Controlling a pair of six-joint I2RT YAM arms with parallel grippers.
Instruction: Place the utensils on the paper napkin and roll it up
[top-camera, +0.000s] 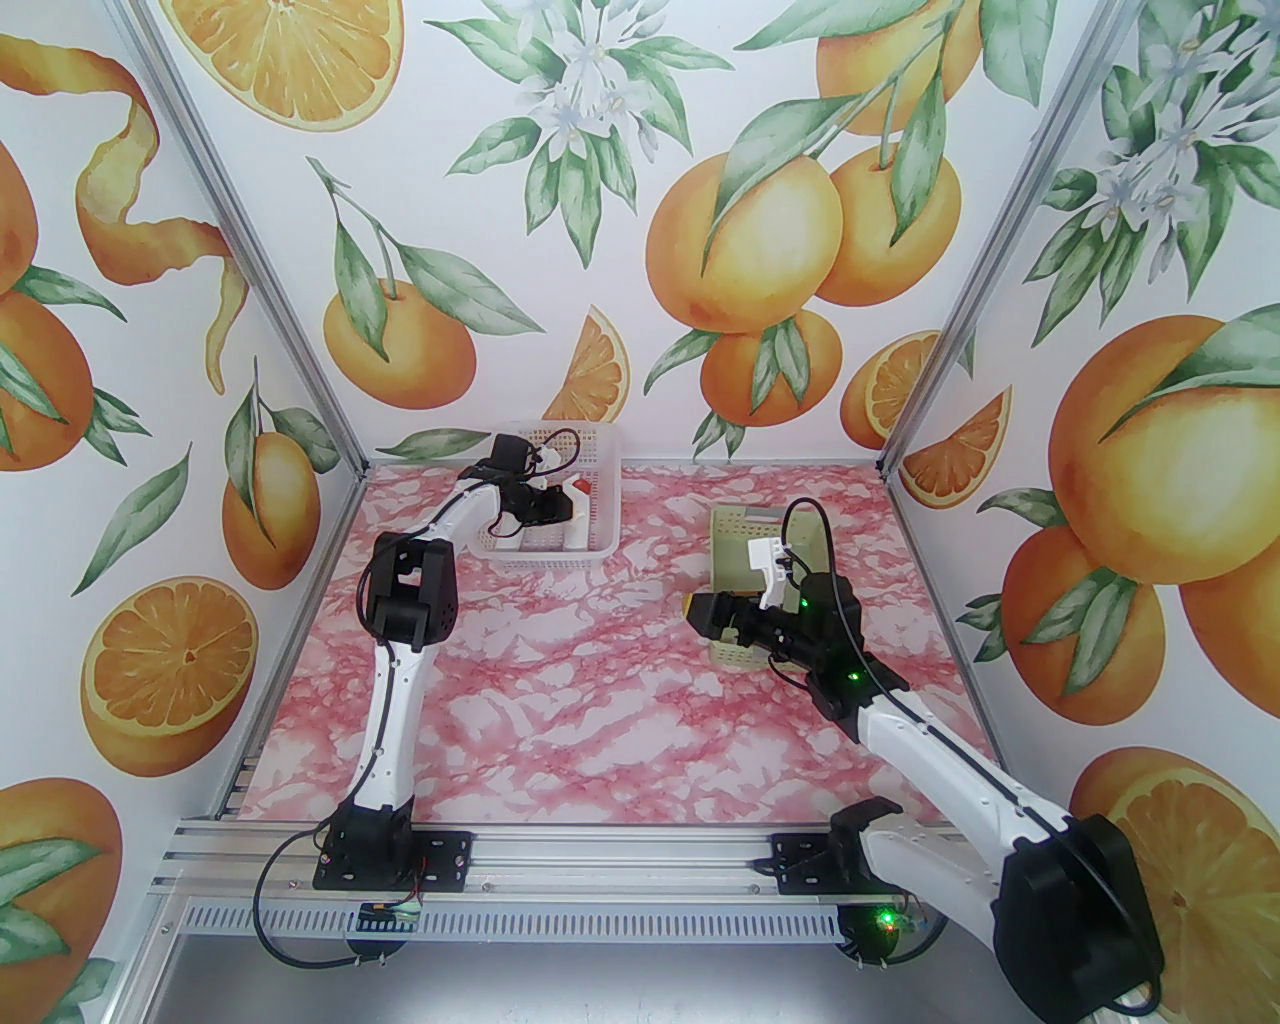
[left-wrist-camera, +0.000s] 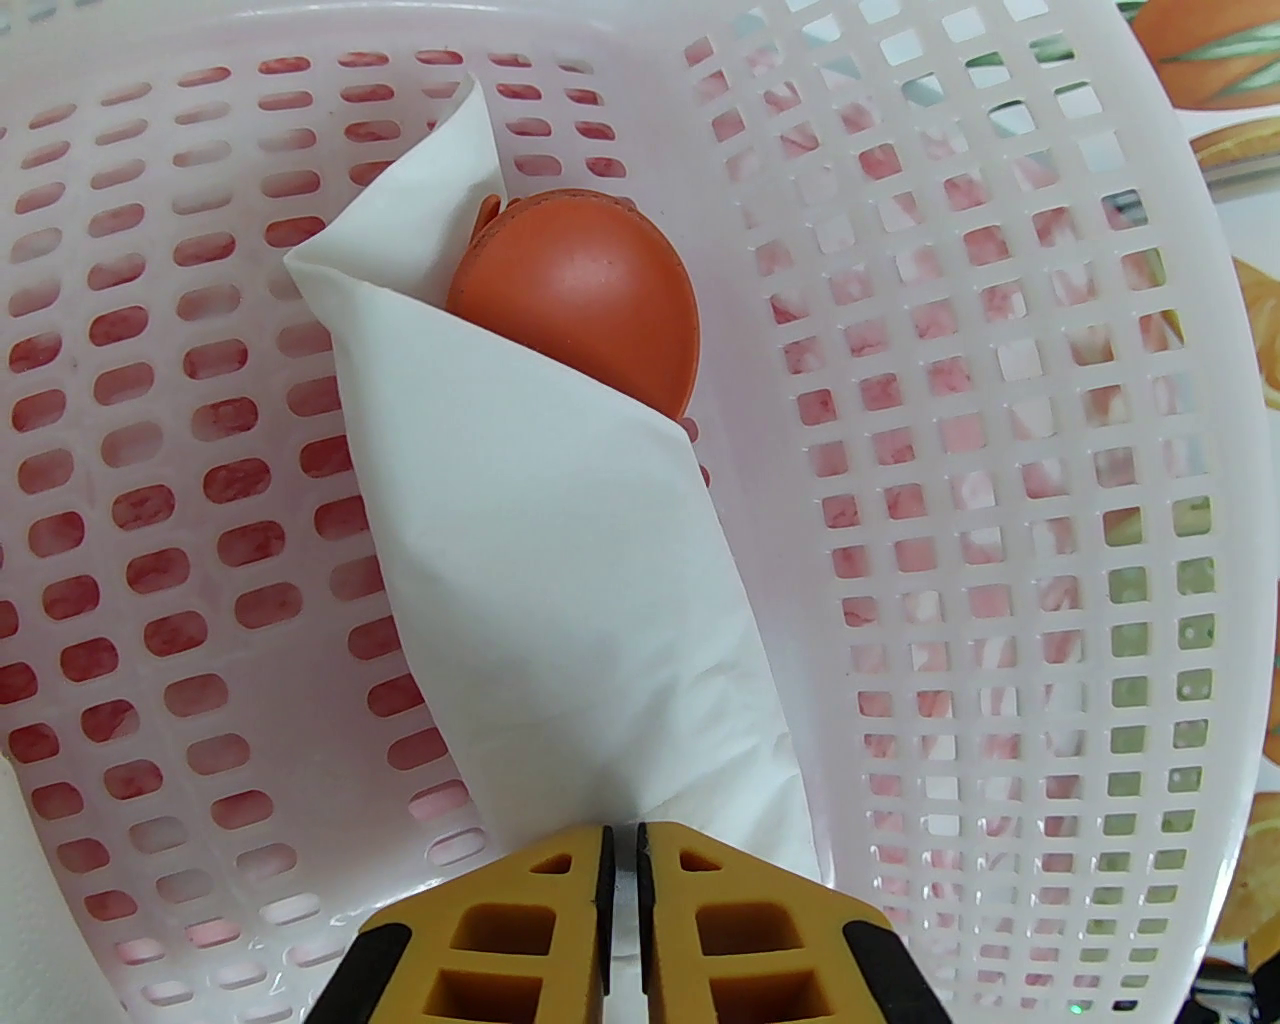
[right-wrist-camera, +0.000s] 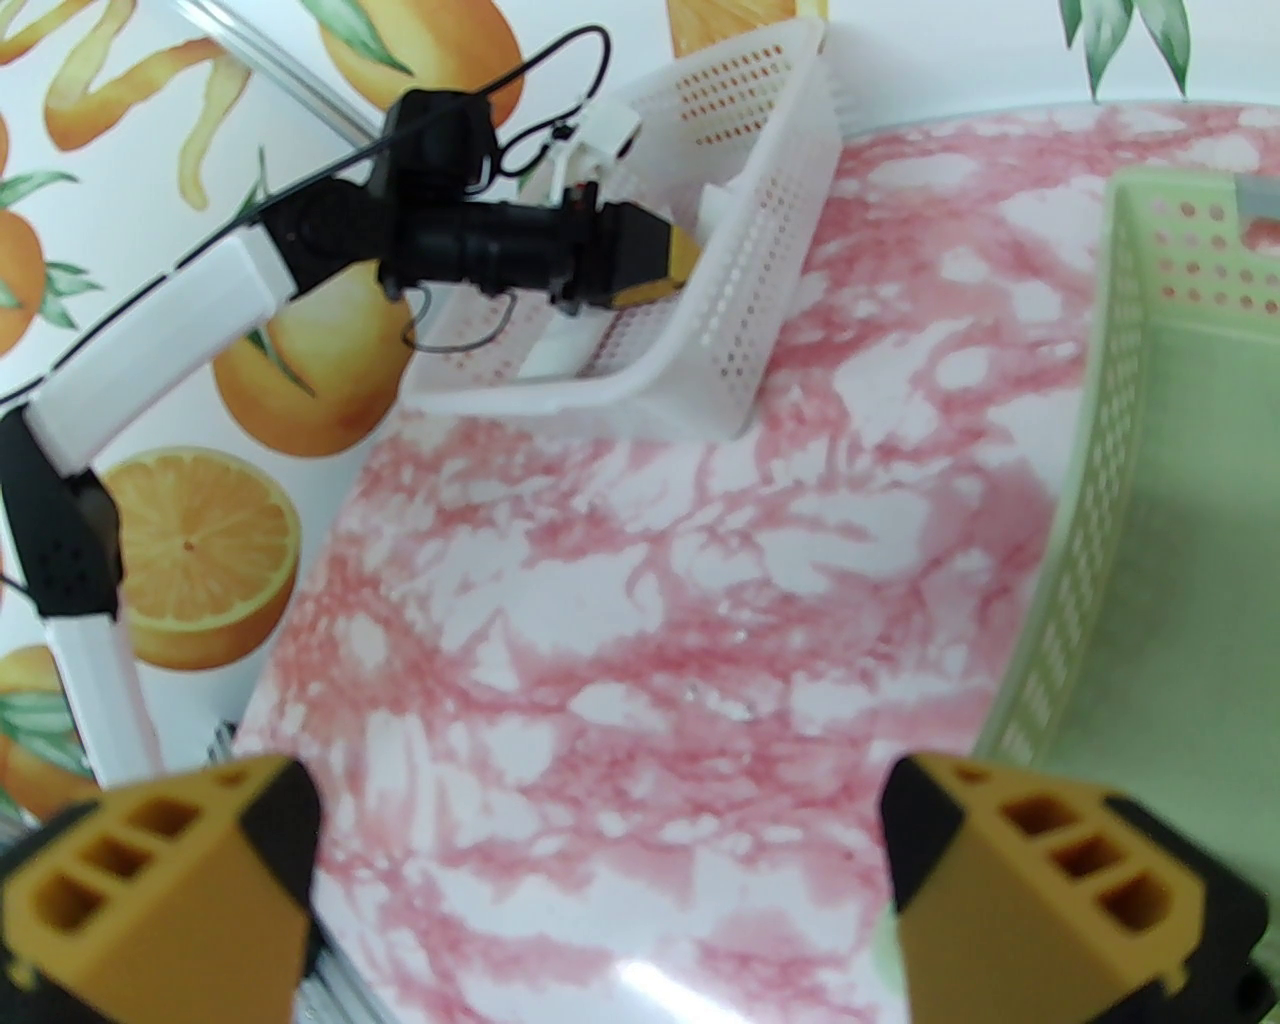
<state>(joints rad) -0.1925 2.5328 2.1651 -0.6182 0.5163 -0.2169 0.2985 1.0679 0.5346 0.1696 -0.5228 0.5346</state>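
Rolled paper napkin (left-wrist-camera: 560, 600) lying inside a white mesh basket (left-wrist-camera: 1000, 400), red-orange spoon (left-wrist-camera: 580, 300) bowl poking from its wide end. Narrow end pinched between the closed left pincer (left-wrist-camera: 620, 870). Right pincer (right-wrist-camera: 600, 880) spread wide, holding nothing, above the pink marbled tabletop (right-wrist-camera: 650, 600), just beside a green basket (right-wrist-camera: 1100, 450).

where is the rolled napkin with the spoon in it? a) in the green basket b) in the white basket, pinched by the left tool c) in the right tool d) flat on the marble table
b: the left wrist view has the left tool shut on the rolled napkin, spoon bowl peeking out, inside the white basket.
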